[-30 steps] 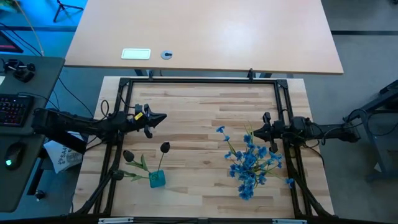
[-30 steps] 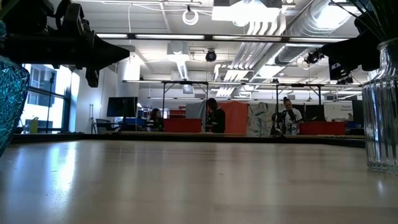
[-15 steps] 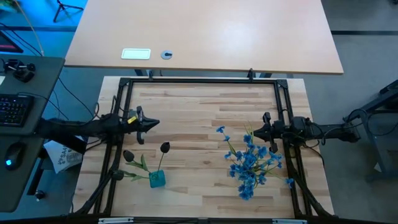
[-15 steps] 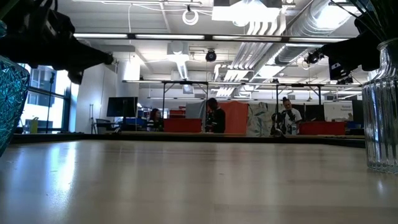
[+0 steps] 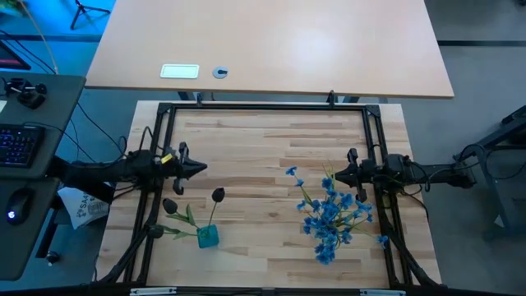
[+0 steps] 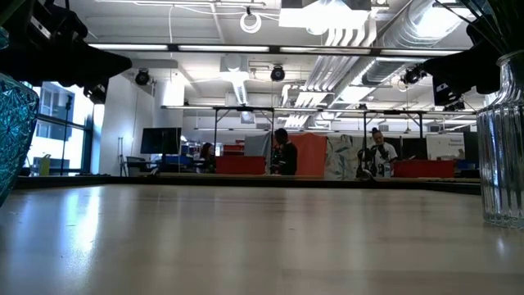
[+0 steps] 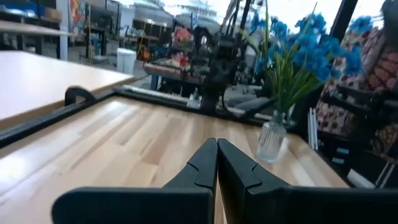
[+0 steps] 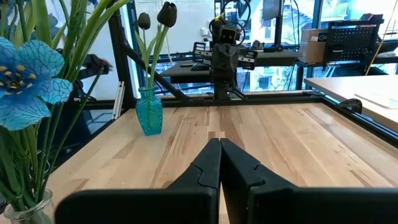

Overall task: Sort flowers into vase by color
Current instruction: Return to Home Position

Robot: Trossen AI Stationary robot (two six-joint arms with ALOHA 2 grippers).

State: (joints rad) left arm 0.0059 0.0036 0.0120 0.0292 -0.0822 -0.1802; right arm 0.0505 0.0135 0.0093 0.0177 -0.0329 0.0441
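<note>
Two leafy stems with dark buds (image 5: 218,195) stand in a small teal vase (image 5: 208,237) at the near left of the table, also shown in the right wrist view (image 8: 150,112). Sprigs of blue flowers (image 5: 329,215) stand in a clear glass vase (image 7: 272,138) at the near right. My left gripper (image 5: 204,168) hovers shut and level at the table's left side, above and beyond the teal vase, with nothing in it (image 7: 217,149). My right gripper (image 5: 326,174) hovers shut and level at the right side, beside the blue flowers, with nothing in it (image 8: 219,146).
A black frame (image 5: 263,106) runs around the wooden tabletop. Bare wood lies between the two vases and across the far half. In the low view the teal vase (image 6: 12,131) and the clear vase (image 6: 501,164) stand at the picture's two edges. People show in the room far behind.
My left gripper has drawn back toward the table's left edge and a little toward the near edge, rolling somewhat and settling level; its fingers have stayed shut. The vases and flowers have not moved.
</note>
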